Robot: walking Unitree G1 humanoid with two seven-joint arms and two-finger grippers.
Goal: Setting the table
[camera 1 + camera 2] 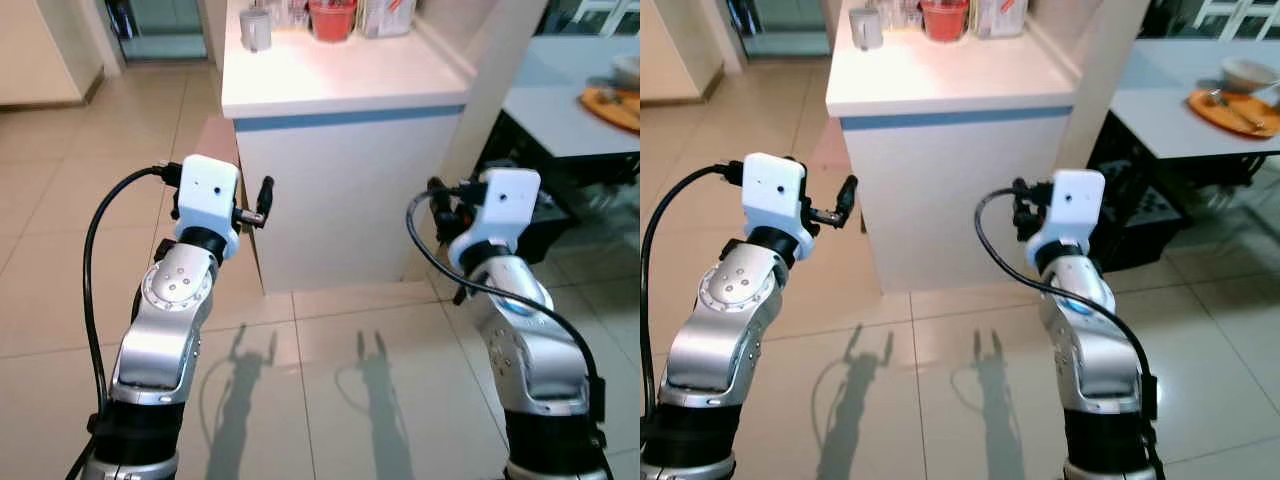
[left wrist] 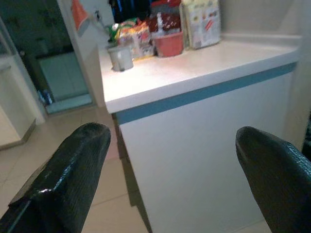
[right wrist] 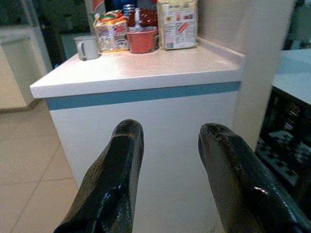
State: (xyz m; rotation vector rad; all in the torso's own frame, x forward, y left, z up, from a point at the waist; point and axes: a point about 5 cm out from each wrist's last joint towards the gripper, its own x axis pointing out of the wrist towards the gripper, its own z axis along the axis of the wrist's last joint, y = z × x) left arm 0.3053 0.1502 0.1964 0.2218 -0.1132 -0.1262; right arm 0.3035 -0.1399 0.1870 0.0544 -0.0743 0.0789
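Both grippers, left gripper (image 2: 170, 160) with fingers spread wide and right gripper (image 3: 167, 165) parted less, are empty, raised before the white counter (image 1: 330, 85). Judging by this, little is done; a cup (image 1: 256, 28) and red bowl (image 1: 333, 18) stand at the counter's far edge; the dining table (image 1: 1170, 115) to the right bears an orange plate (image 1: 1232, 108). Open tiled floor (image 1: 330, 370) lies before the counter's near edge.

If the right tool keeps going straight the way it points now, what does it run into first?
Most likely the white front panel of the counter, below its blue stripe. The right tool is aimed at that face with open fingers, and nothing shows in between. The gap is hard to judge.
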